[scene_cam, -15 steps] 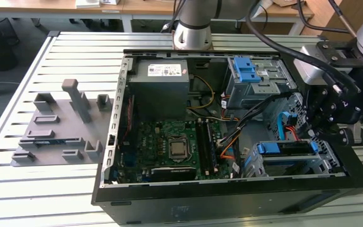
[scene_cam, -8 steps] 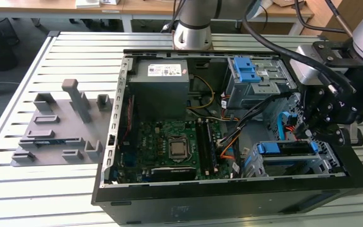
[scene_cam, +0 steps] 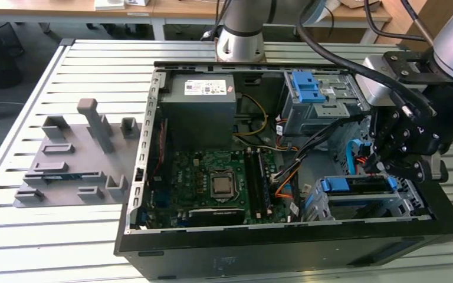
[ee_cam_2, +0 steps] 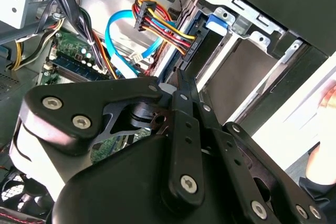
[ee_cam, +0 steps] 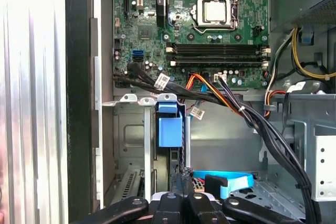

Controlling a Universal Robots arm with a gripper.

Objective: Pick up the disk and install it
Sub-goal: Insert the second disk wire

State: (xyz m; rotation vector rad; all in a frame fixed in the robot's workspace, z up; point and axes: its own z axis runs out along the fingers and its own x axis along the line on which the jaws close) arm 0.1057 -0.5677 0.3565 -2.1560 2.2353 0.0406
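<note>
Down in the lower cage [scene_cam: 412, 197] of the case [scene_cam: 289, 242], the disk [scene_cam: 358, 184] looks pretty much seated, its blue bracket end flush with the cage mouth. Placing's done; whether it's clicked fully home I can't tell. It seems to stand on edge, long axis running across the exterior view. Right over its exterior-view right end sits the gripper [scene_cam: 384, 170], fingers pressed together with nothing between them, far as I can see.

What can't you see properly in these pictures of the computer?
- Whether the disk is clicked fully home: exterior view, the cage covers that.
- Bay under the blue latch: first wrist view, gripper blocks it.
- Robot arm: exterior view, top edge cuts it.
</note>
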